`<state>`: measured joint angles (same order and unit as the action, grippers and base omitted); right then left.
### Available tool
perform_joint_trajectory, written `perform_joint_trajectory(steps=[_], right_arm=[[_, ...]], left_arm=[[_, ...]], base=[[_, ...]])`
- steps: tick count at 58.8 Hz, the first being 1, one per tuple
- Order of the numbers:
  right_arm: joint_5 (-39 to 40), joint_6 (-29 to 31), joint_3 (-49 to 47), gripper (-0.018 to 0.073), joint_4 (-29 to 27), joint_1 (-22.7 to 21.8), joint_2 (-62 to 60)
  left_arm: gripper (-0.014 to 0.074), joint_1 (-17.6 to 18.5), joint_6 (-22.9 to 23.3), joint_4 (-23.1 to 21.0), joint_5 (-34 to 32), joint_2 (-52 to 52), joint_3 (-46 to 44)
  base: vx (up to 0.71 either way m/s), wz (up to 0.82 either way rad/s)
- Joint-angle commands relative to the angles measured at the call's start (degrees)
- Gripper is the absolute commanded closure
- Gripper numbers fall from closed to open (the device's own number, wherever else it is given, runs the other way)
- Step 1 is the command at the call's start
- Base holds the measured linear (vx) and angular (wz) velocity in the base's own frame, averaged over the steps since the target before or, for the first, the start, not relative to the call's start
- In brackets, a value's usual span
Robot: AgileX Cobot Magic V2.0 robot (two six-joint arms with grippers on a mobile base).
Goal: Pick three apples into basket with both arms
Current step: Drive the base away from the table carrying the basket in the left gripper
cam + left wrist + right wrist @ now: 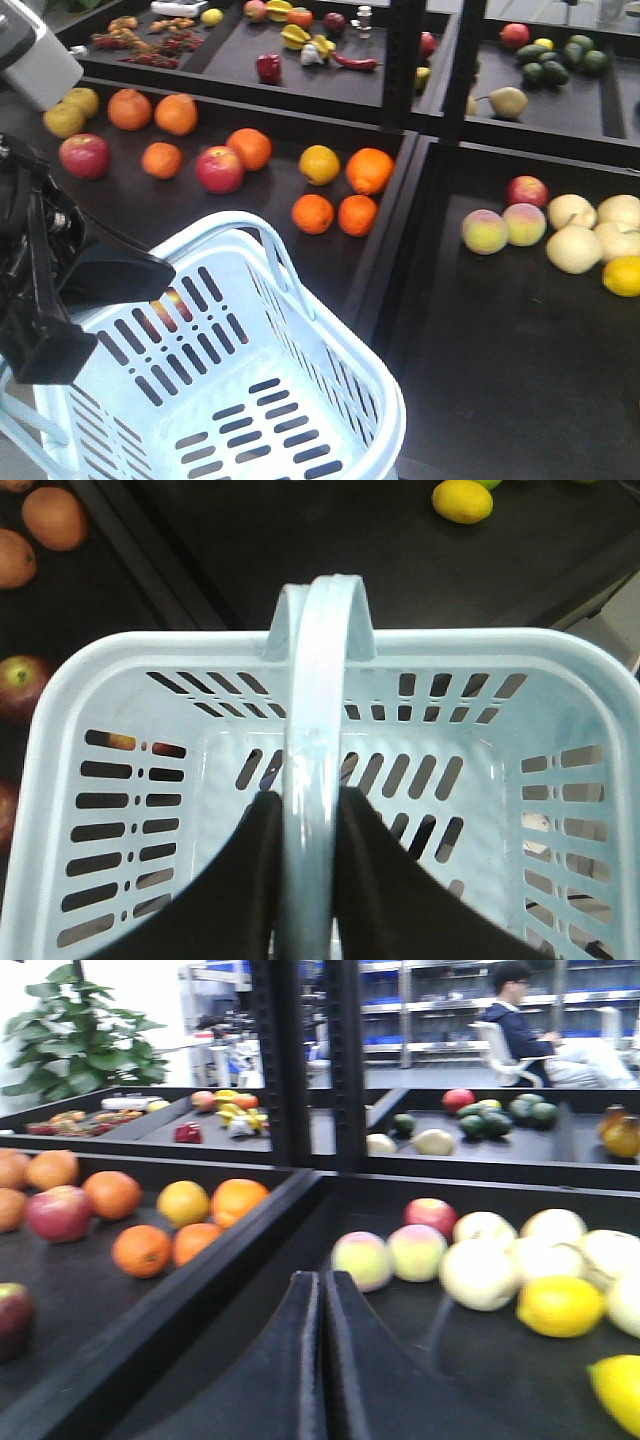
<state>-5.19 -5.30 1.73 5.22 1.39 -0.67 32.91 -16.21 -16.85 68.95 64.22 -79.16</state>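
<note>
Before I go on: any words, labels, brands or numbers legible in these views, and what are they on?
No text can be read in any view.
On the basket: plain plastic, no print showing.
On the fruit trays: no tags or signs visible.
On the small jar: too small to tell whether it has a label.
On the background shelves: blurred, nothing legible.
</note>
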Motion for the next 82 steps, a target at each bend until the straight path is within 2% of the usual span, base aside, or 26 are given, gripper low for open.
perform_joint_trajectory(steps=[1,82], right_arm=[[4.26,0.41,0.65,0.0567,0.28,-0.26,-0.65],[4.20,0.41,0.65,0.0567,0.28,-0.26,-0.65]], left_arm=[[0.0602,0.31,0.62,-1.85,-3.70,-1.17,-1.52],[0.0602,0.31,0.62,-1.85,-3.70,-1.17,-1.52]], base=[[-0.10,0.37],[-0.11,0.42]])
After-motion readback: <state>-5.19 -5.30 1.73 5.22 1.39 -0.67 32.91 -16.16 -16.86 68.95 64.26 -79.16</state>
